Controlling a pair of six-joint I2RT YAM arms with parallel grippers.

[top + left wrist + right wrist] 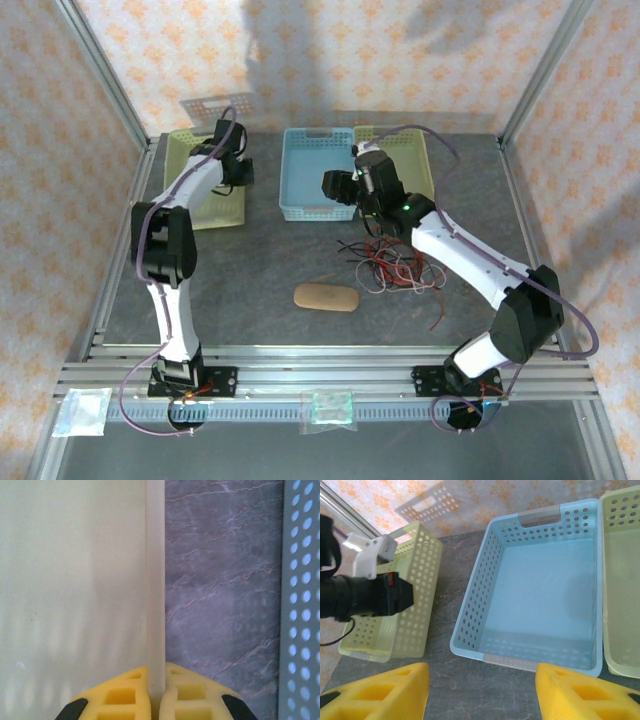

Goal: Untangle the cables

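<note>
The cables (pixel 395 262) lie in a loose tangle of thin red, black and pale strands on the dark table, right of centre, with one red strand (pixel 440 318) trailing nearer the front. My right gripper (pixel 335 185) hangs behind the tangle at the front wall of the blue basket (pixel 310 212). Its yellow fingers stand open with nothing between them (pixel 481 667), above bare table just short of that basket (pixel 470 610). My left gripper (pixel 235 165) is at the back left, shut (pixel 156 669) on the right rim (pixel 155 580) of the pale yellow basket (pixel 190 160).
A second yellow basket (pixel 420 150) stands right of the blue one. A tan oval pad (pixel 326 297) lies in front of the tangle, near the table's middle. Metal frame posts and patterned walls enclose the table. In the right wrist view the left arm's wrist (pixel 365 595) sits over the left basket (pixel 415 580).
</note>
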